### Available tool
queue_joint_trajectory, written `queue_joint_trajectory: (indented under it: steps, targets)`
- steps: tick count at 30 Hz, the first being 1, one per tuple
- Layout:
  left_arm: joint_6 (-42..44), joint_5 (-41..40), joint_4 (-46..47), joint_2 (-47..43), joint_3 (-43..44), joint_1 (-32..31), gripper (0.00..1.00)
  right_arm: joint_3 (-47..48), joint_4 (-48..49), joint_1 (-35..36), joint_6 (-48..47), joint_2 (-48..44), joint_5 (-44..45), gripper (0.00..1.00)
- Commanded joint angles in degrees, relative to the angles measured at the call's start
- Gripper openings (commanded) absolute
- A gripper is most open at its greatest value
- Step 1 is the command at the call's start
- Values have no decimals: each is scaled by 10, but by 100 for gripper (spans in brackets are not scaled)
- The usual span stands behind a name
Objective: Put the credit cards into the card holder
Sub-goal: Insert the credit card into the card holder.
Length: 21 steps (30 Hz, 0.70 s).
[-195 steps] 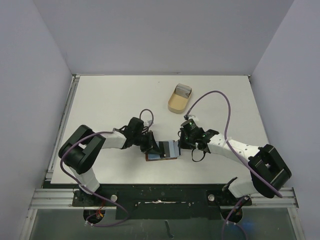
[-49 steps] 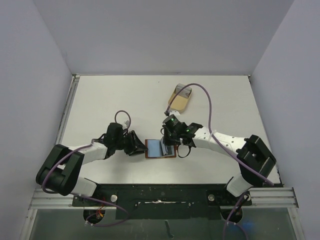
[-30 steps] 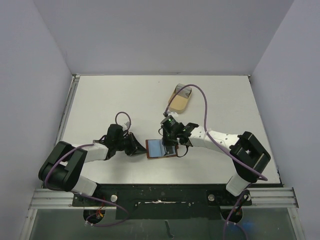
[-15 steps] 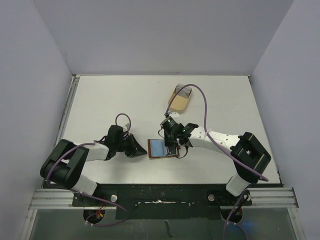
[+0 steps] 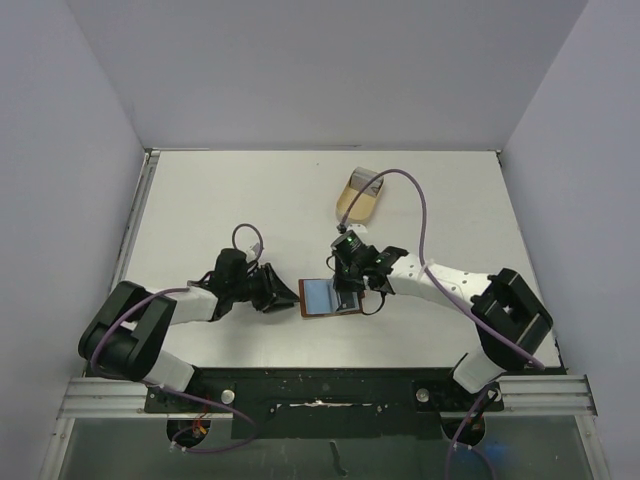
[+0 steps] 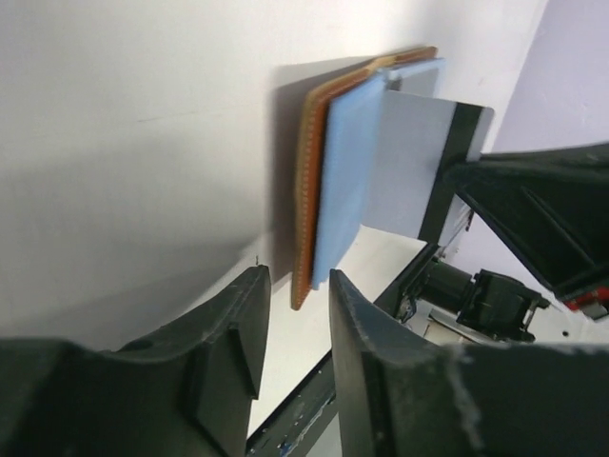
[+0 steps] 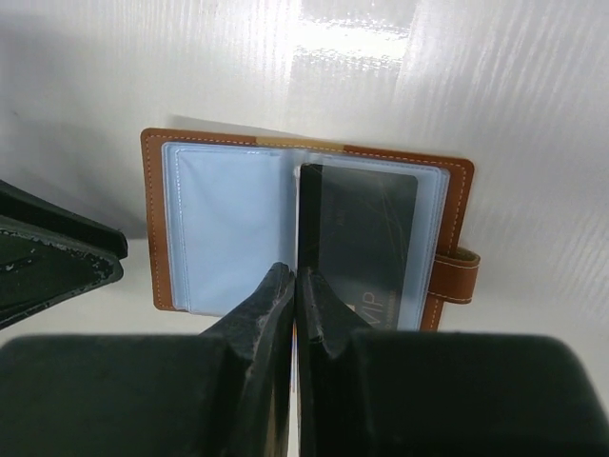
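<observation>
From above, the card holder lies open on the white table, near the front edge and between the two arms. The left claw sits just beside the holder's left edge, and the right claw is over its right half. A tan oval tray stands well apart towards the back. The step in hand looks like feeding a card into a slot.

In the left wrist view, the left claw is spread with nothing between its fingers, close to the holder's stitched brown edge. A matte pale blue sleeve lies on the holder. Over it a thin, stiff grey credit card with a dark stripe stands tilted, its far end pinched by the right claw.

In the right wrist view, the right claw is pressed together on that card, which shows only edge-on here. The holder is reddish-brown and leather-like with pale stitching, glossy clear sleeves and a small strap tab. A dark panel fills the right sleeve. It is a card printed "VIP", not a reflection.

The next move calls for lining the card's leading edge up with a sleeve mouth and sliding it in flat. Meanwhile the left claw likely needs to brace the light, slippery holder so it does not skid.
</observation>
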Motion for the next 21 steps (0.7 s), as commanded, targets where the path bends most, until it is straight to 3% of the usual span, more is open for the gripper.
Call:
queue_joint_trajectory:
  steps: [1,8,15,21]
  targets:
    - [-13,32,76,-8,4,-7,33,-27,72,-42,4,-44,-71,0]
    - [-12,35,95,47,10,-19,33,-76,147,-76,4,-60,-149,0]
    - [-2,18,80,73,21,-37,31,-100,163,-80,7,-56,-155,0]
    - [11,-1,50,72,30,-41,2,-141,223,-94,13,-54,-191,0]
